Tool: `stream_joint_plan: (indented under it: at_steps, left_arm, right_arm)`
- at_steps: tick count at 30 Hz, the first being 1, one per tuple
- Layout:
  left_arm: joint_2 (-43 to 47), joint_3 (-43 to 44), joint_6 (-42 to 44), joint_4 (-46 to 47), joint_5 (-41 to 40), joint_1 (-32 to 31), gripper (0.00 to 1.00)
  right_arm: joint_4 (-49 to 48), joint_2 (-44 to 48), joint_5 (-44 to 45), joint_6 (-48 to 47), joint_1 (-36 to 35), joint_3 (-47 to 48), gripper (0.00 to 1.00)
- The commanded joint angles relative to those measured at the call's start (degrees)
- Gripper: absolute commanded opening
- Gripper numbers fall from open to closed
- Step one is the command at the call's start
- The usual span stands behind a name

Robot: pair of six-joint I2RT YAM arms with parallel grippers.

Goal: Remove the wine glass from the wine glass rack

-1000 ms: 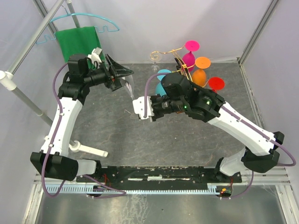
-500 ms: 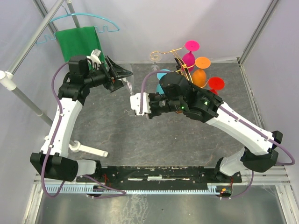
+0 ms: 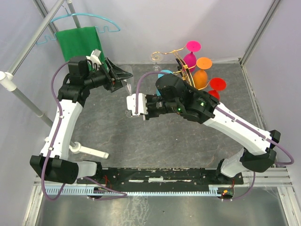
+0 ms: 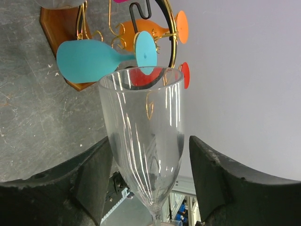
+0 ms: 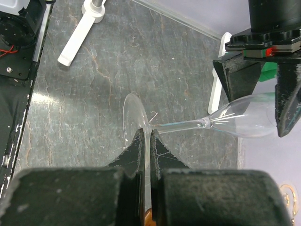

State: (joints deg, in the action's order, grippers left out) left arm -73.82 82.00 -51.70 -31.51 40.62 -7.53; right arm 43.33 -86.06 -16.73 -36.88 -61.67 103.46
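Overhead, at ten o'clock, a turquoise hanger point(image 3: 84, 21) carries a green cloth point(image 3: 77, 42). At eight o'clock a white handle-shaped part point(image 3: 90, 152) lies on the grey table point(image 3: 188, 141).

Just right of the cloth, the left gripper point(image 3: 124, 81) straddles the bowl of the clear wine glass point(image 3: 129, 90). In its wrist view the bowl sits rim-forward between the two dark fingers point(image 4: 84, 179). The nine o'clock finger lies against the glass, while the three o'clock one shows a thin sliver of gap. The jaws therefore stand narrow around the bowl, but whether they actually clamp it I cannot tell.

The glass is off the rack, at about eleven o'clock from the table's middle. It is tipped well over, with the bowl toward twelve o'clock and the foot toward six. At the foot end the right gripper point(image 3: 130, 111) has its jaws pinched tight on the glass, where the stem meets the foot.

Farther right, at one o'clock, stands the wine glass rack point(image 3: 180, 55). Turquoise, pink, orange and red coloured glasses point(image 3: 201, 77) hang from its gold wire arms, just behind the right arm.
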Motion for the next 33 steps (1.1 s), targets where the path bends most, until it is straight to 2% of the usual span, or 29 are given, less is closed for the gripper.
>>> stream_joint_plan:
  at_steps: [1,12,14,18,20,23,27,33]
  left_arm:
    - [1.7,-0.6,0.7,2.9,2.9,-0.4,0.69]
    - [2.8,-2.1,0.3,5.5,3.0,-0.4,0.61]
    - [3.2,-2.2,1.5,5.7,1.8,-0.3,0.61]
    - [4.9,-2.7,6.5,5.9,-3.0,-0.2,0.61]
    - [5.3,-2.8,10.0,5.7,-5.7,-0.2,0.6]
    - [5.4,-2.6,15.7,4.0,-11.5,-0.3,0.61]
    - [6.7,-5.9,21.4,6.7,-20.6,-0.3,0.6]
    - [8.4,-14.1,27.4,17.4,-36.5,-0.2,0.57]
  right_arm:
    - [-4.1,0.1,0.3,0.6,-0.5,3.3,0.01]
    - [-4.3,1.2,-0.2,0.9,-0.8,1.5,0.01]
    - [-6.6,2.4,0.4,2.0,-0.8,-0.6,0.1]
    - [-6.8,3.5,3.2,4.6,-0.7,-1.4,0.47]
    - [-5.4,3.7,6.1,5.4,-0.7,-0.9,0.59]
    - [-5.6,5.2,11.5,5.9,-0.8,-1.9,0.67]
    - [-8.7,9.3,17.9,5.2,-0.8,-6.7,0.72]
    - [-13.5,15.6,20.4,6.0,-0.7,-14.7,0.79]
